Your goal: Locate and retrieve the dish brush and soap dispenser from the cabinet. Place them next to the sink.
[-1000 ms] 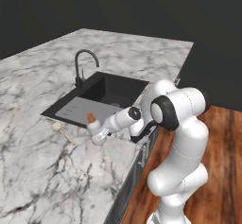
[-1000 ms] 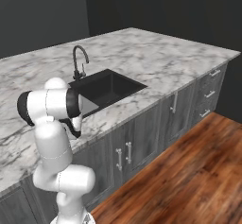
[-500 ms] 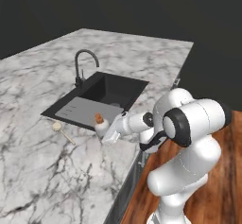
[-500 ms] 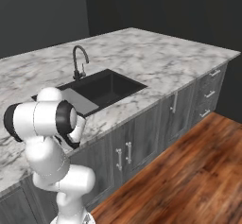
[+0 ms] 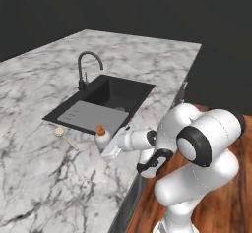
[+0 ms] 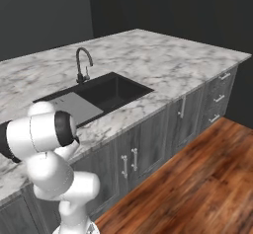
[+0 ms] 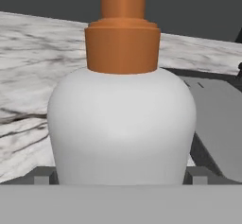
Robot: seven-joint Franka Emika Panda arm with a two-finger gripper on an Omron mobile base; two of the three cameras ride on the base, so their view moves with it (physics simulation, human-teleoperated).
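Observation:
The soap dispenser (image 5: 102, 137), a white rounded bottle with an orange pump top, stands upright on the marble just in front of the sink's grey draining section (image 5: 91, 115). My gripper (image 5: 108, 147) reaches it from the front edge and is closed on it, one finger on either side of the bottle's lower body. Close up in the hand view, the soap dispenser (image 7: 122, 124) sits between the fingertips (image 7: 43, 175) of my gripper (image 7: 121, 176). The dish brush (image 5: 64, 136) lies flat on the counter left of the bottle. The black sink (image 5: 123, 93) (image 6: 116, 91) lies behind them. The cabinet is in view.
A black gooseneck faucet (image 5: 86, 70) (image 6: 82, 63) rises behind the basin. White marble counter (image 5: 44, 178) spreads left and front of the bottle. Grey base cabinets and drawers (image 6: 197, 109) run below the counter edge, above a wooden floor (image 6: 197, 188).
The arm's elbow and upper links have swung down and toward the counter's front edge. The hand has moved with the soap dispenser in its grip. The brush keeps its place.

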